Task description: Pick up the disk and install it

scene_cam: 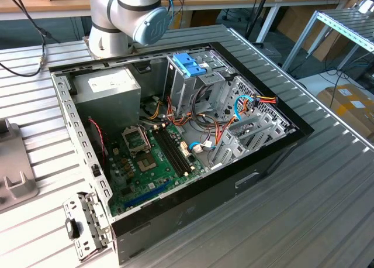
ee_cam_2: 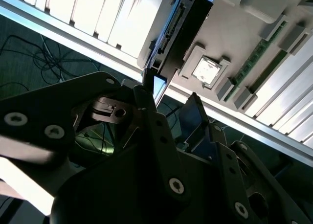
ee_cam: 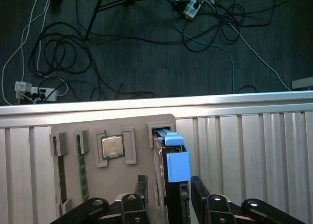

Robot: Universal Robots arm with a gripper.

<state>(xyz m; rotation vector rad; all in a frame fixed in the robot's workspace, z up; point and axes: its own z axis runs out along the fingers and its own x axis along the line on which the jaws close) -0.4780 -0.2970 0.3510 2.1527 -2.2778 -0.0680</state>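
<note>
jaws apart flanking disk [ee_cam: 178, 166], base cropped

The grey arm [scene_cam: 131, 13] stands up from its round base [scene_cam: 108, 41], with a thick joint and its blue cap [scene_cam: 153, 27] bent across the top. In the first wrist view the hand [ee_cam: 169, 181] points downward, and its two black fingers [ee_cam: 142, 192] are held apart.
</note>
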